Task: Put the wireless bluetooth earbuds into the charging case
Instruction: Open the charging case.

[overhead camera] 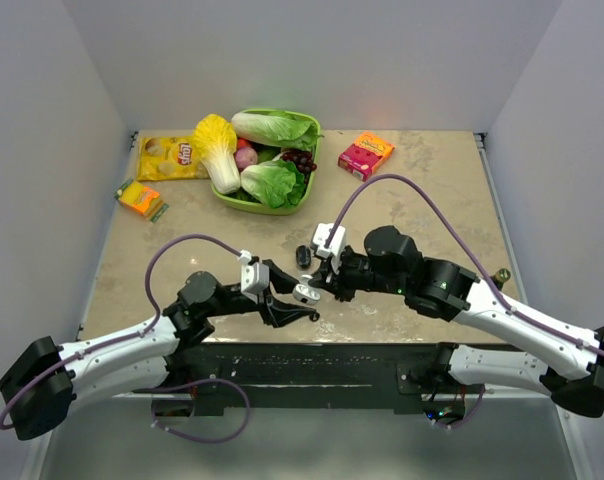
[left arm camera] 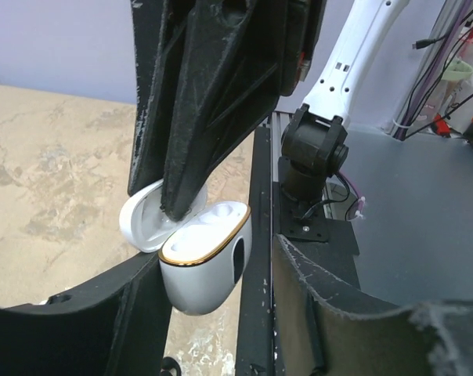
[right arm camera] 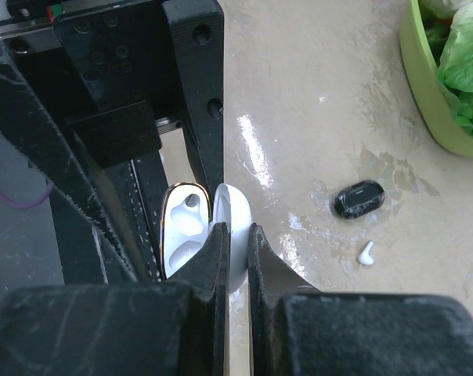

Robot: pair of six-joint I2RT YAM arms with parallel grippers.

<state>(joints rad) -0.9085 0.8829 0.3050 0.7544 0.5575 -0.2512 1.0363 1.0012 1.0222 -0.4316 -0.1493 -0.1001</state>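
1. Right end effector (right arm camera: 235,235) pinches shut on the charging case (right arm camera: 183,227) by its open lid (right arm camera: 230,205).
2. Left end effector (left arm camera: 213,262) straddles the case body, jaws apart.
3. Glossy, light shell will likely slip; take the flat sides.
4. White earbud (right arm camera: 366,252) lies on the surface (right arm camera: 315,78) near a black oval object (right arm camera: 359,199).

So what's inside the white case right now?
The case is open, and the moulded wells that show look empty. The right jaws, pinching the lid, cover its lower part, so that bit cannot be checked.
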